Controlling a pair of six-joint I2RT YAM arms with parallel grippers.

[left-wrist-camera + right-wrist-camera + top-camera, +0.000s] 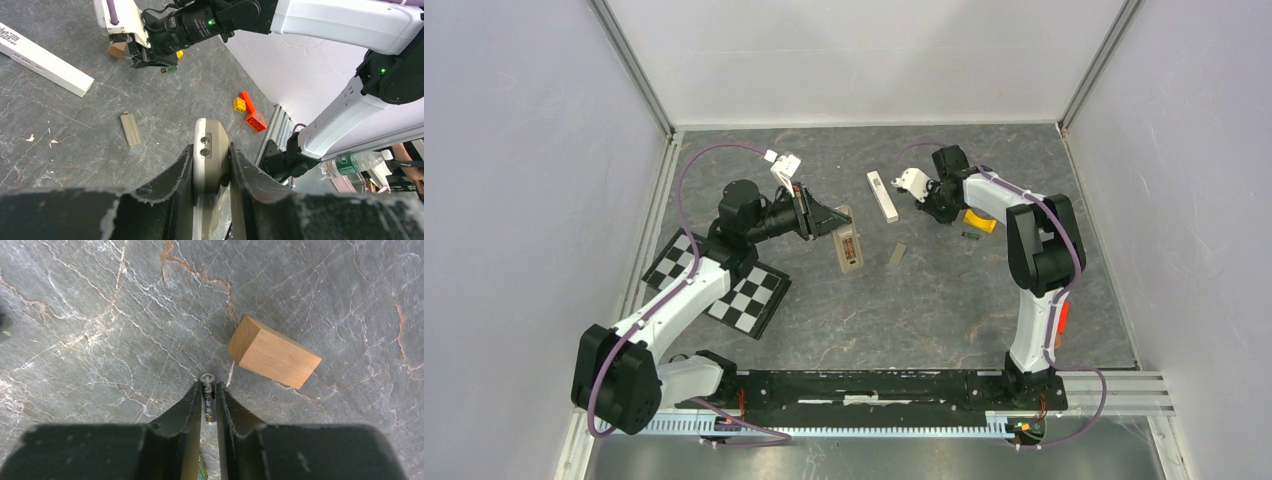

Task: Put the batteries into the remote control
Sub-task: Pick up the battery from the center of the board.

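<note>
Grey marbled table [944, 310] holding a black-and-white checkerboard sheet [744, 300]. A long white plastic bar [882, 196] carries print too small to read. Near the centre, the left gripper [211, 152] pinches the grey-olive remote control [850, 245]. Beside a brown wooden block [272, 352], the right gripper [209, 388] pinches a thin dark cylindrical battery [208, 400]. A second battery [169, 69] lies nearby.

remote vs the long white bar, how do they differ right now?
The remote control is clamped between the left gripper's fingers; the white bar lies free on the table. The remote control is shorter and wider; the white bar is longer and narrower. The remote control looks dull grey; the white bar is white. Both are flat rectangles.
</note>
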